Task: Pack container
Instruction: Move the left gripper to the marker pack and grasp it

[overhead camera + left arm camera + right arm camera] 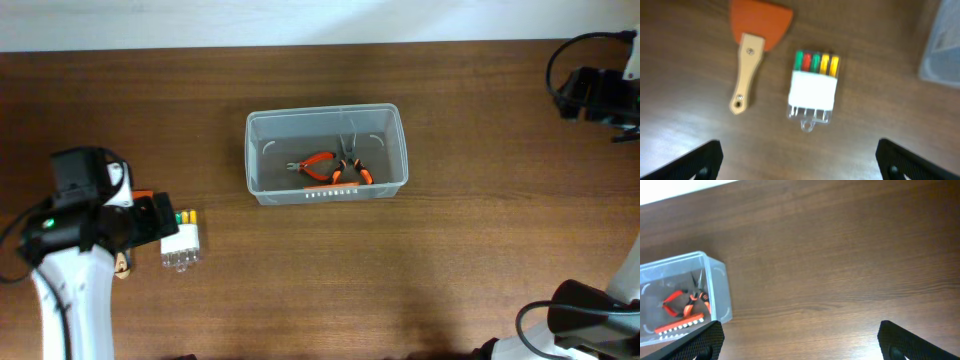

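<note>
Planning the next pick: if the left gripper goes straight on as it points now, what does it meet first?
Most likely the small clear case of coloured bits, nearly centred ahead of the open left gripper; the wooden-handled scraper lies off to the side. Depth is unclear.

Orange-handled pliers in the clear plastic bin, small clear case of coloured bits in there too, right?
No: overhead shows the small clear case of coloured bits on the wooden table, outside the clear plastic bin. Orange-handled pliers are inside.
</note>
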Robot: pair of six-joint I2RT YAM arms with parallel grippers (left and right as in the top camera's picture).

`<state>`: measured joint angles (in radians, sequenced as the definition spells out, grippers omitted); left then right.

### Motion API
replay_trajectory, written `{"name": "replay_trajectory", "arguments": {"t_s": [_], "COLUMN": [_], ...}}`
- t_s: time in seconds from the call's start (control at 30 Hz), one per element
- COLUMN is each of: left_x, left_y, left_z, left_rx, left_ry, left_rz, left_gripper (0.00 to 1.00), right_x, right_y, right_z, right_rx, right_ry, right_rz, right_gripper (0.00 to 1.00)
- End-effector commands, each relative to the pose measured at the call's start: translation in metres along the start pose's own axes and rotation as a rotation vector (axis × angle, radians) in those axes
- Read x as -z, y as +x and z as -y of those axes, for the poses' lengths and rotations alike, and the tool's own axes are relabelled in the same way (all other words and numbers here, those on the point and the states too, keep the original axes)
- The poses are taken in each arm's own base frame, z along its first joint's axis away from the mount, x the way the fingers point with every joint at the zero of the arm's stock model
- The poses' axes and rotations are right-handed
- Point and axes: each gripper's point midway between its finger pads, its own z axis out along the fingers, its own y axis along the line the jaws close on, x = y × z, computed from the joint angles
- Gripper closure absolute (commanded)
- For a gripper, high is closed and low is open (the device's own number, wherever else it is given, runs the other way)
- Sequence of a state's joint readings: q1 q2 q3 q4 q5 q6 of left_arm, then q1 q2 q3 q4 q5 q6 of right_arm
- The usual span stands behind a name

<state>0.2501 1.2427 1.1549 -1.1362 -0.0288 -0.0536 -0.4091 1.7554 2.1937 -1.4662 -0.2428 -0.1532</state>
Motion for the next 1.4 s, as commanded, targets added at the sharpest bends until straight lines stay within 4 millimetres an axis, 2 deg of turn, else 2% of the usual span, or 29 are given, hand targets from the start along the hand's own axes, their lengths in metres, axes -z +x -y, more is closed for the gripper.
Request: {"name": "replay_trajectory", "arguments": {"t_s": [0.0,0.33,0.5,0.8,1.13,1.37], "left_x": [-0.037,-0.109,-0.128,-0.132,-0.130,-0.131], "left_y": [0.015,0.013,0.014,0.011,0.016,0.016], "left_z": [0.004,0.008,0.008,0.012,0.049,0.047], "left_rx": [0.019,0.017,-0.004,-0.063,-0.202,-0.175], "left_ry": [0.026,0.025,0.026,0.036,0.096,0.073], "left_rz": [-0.103,-0.241,-0.271,-0.260,-0.261,-0.264], "left_gripper": [0.00,0.01,0.01,0.01,0.01,0.01], "right_x": [-0.011,-0.020,-0.020,-0.019,-0.019,-0.019], "right_y": [0.007,0.015,0.017,0.022,0.023,0.023], "right_z": [-0.008,-0.007,-0.008,-0.009,-0.009,-0.009], "right_rx": [-0.008,-0.017,-0.019,-0.024,-0.024,-0.024], "right_ry": [-0.033,-0.038,-0.039,-0.043,-0.043,-0.043], "right_rz": [-0.037,-0.070,-0.079,-0.101,-0.102,-0.102], "right_gripper": [0.01,0.01,0.01,0.01,0.01,0.01]}}
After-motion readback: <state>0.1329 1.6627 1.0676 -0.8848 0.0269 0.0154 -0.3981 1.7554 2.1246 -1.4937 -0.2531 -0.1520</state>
